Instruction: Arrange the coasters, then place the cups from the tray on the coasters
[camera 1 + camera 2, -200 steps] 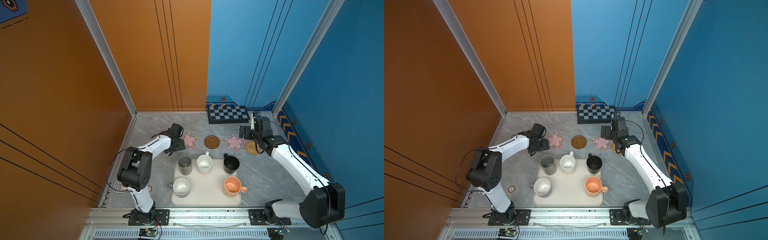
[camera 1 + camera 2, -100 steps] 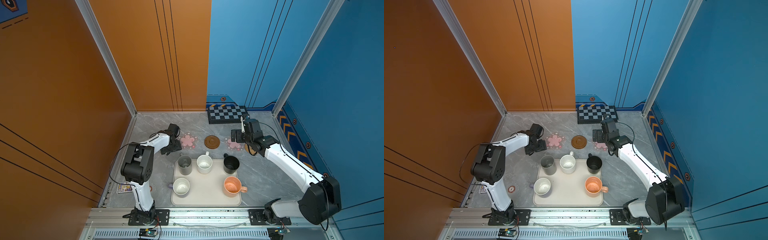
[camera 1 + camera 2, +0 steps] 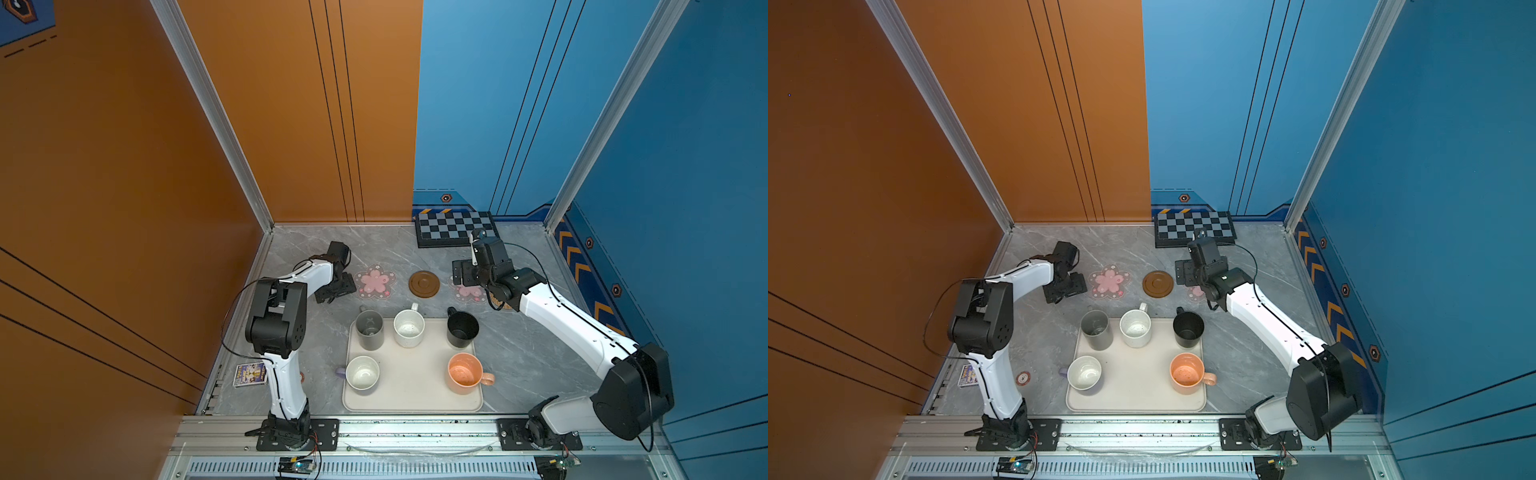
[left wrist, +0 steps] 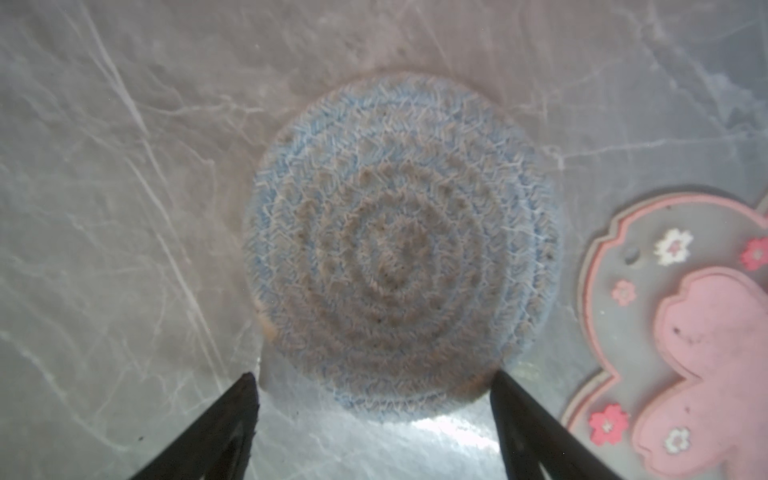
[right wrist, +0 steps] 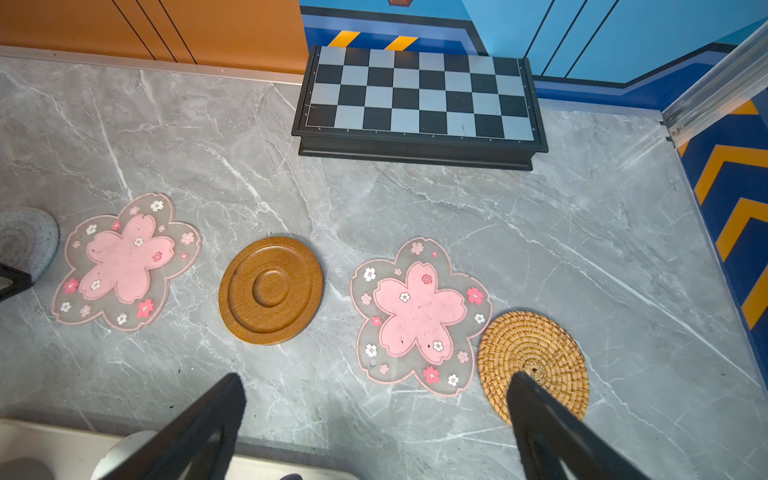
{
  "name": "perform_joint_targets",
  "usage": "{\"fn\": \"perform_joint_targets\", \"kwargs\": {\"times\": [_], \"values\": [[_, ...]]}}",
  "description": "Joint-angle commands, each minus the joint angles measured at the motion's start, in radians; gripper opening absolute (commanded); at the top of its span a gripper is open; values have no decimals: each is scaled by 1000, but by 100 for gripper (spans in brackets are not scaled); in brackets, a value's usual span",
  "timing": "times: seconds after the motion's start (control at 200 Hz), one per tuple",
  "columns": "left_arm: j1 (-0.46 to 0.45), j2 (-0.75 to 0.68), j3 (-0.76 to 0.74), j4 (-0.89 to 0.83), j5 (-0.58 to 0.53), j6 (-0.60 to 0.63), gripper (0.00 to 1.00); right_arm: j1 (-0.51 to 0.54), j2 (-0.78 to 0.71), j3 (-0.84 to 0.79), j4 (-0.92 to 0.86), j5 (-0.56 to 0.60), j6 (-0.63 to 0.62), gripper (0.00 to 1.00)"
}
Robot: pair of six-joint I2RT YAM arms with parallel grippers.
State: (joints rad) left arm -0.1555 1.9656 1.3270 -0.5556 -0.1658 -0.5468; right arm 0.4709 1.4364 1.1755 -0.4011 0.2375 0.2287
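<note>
Five coasters lie flat in a row beyond the cream tray (image 3: 411, 392): grey-blue knitted round (image 4: 399, 257), pink-flower mat (image 5: 124, 259), brown ringed disc (image 5: 271, 290), second pink-flower mat (image 5: 419, 316), tan rattan round (image 5: 536, 353). Upright on the tray stand the grey mug (image 3: 369, 330), speckled white mug (image 3: 409, 328), black mug (image 3: 461, 329), peach-orange mug (image 3: 464, 373) and lavender mug (image 3: 362, 374).

A: How is the left arm (image 3: 309, 272) sitting?

B: It is rising from its base, bending at the elbow and reaching toward the far side. The left gripper (image 4: 372, 376) is pointing almost straight down and hanging low, its fingers (image 4: 232, 419) standing wide apart and gripping nothing.

A: And the right arm (image 3: 565, 318)?

B: It is stretching forward and inward. The right gripper (image 5: 377, 376) is tilting downward, its fingers (image 5: 552, 432) spreading fully, holding nothing.
</note>
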Motion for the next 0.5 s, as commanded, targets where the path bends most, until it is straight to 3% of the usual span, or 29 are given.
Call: {"fn": "perform_joint_targets", "kwargs": {"times": [0.0, 0.07, 0.105, 0.496], "values": [[32, 44, 16, -27, 13, 18, 87, 14, 13, 34, -45, 40, -24, 100], [51, 60, 29, -21, 18, 31, 87, 21, 20, 40, -49, 43, -25, 100], [58, 67, 40, -20, 22, 36, 82, 24, 24, 42, -51, 44, -26, 100], [112, 155, 161, -21, 52, 53, 79, 59, 72, 83, -76, 67, -28, 100]]}}
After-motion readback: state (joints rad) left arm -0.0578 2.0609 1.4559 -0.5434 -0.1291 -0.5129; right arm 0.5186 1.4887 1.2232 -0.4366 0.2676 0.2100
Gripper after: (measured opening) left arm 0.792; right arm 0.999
